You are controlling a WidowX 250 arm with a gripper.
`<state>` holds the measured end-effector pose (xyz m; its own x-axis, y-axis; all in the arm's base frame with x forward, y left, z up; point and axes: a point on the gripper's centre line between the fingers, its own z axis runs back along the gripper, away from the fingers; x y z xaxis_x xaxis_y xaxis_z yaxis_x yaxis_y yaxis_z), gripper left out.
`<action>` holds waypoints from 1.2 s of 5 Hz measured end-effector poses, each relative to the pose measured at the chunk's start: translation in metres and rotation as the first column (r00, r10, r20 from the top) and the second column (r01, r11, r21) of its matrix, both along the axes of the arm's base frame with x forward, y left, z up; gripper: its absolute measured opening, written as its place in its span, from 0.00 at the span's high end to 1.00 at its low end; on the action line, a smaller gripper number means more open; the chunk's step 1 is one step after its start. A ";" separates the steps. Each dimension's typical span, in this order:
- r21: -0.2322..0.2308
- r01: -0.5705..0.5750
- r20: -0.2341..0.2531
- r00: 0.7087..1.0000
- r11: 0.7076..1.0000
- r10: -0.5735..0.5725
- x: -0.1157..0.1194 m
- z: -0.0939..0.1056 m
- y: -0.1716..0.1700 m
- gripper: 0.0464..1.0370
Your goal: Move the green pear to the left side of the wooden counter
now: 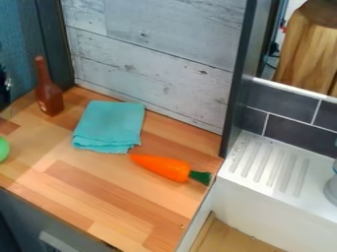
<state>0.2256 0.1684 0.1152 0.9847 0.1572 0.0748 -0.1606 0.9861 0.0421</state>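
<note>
At the left edge, a small black object (pixel 5 84) stands left of the brown bottle (pixel 49 92), apart from it. The bottle is upright in the counter's back left corner. A folded teal cloth (pixel 110 126) lies flat right of the bottle, near the back wall. In front of the cloth and to its right rests an orange carrot (pixel 164 167) with a dark green top pointing right. Part of a bright green object (pixel 3 149) is cut off by the left edge.
The wooden counter (pixel 99 192) ends at a dark post (pixel 241 78) and a white sink unit (pixel 296 209) with a ridged drainboard on the right. A grey plank wall (pixel 158 54) stands behind. A grey object (pixel 331 189) sits at the right edge, with a wooden block (pixel 306 49) beyond the dark tiles.
</note>
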 end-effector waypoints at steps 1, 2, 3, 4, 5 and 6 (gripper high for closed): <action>0.046 0.108 0.037 0.993 0.993 -0.110 0.001 0.018 -0.030 0.03; 0.014 0.265 0.009 0.964 0.964 -0.265 0.010 0.015 -0.080 0.04; -0.011 0.430 -0.036 0.902 0.903 -0.430 0.019 0.006 -0.131 0.04; -0.035 0.563 -0.083 0.821 0.825 -0.564 0.025 -0.012 -0.178 0.04; -0.074 0.617 -0.096 0.778 0.783 -0.622 0.035 -0.025 -0.199 0.04; -0.078 0.641 -0.138 0.751 0.763 -0.645 0.040 -0.032 -0.200 0.04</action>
